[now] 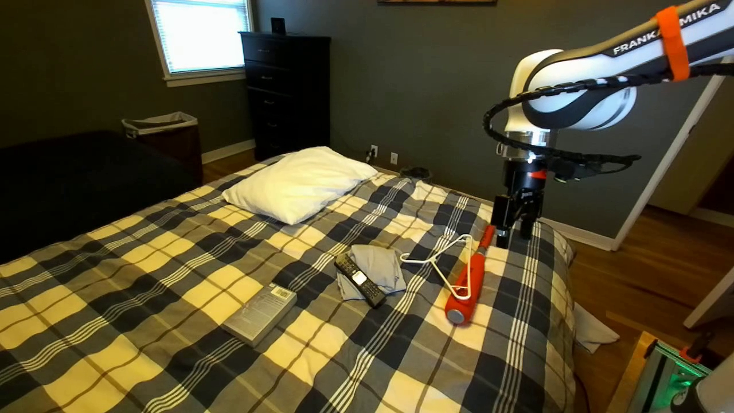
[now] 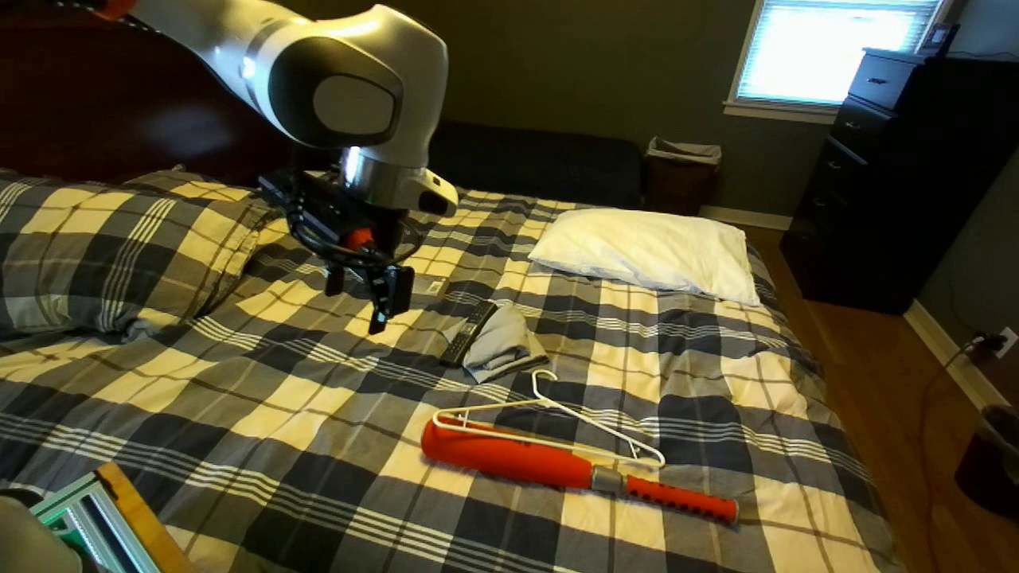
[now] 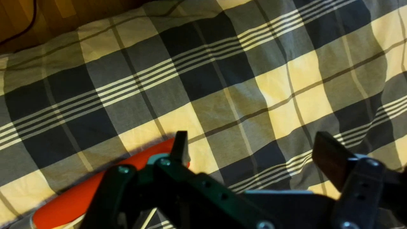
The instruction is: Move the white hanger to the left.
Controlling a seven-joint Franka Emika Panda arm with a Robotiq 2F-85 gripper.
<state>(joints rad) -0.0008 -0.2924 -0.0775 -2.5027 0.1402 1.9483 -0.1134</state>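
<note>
The white hanger [image 1: 433,260] is thin, with a triangular outline and a hook. It lies on the plaid bed with its long bar across a red bat [image 1: 465,281]. Both the hanger [image 2: 546,402] and the bat [image 2: 517,461] also show in an exterior view. My gripper [image 1: 514,235] is open and empty, above the bed and apart from the hanger; it also shows in an exterior view [image 2: 357,304]. In the wrist view, the open jaws [image 3: 251,136] have only bedding between them. Small bits of the hanger [image 3: 149,218] show at the lower left; the fingers hide the rest.
A black remote [image 1: 360,279] lies on a folded grey cloth [image 1: 381,267] beside the hanger's hook. A grey box [image 1: 261,312] lies on the bed [image 1: 321,367]. A white pillow [image 1: 301,183] is farther back. The floor [image 1: 619,292] lies beyond the bed's edge.
</note>
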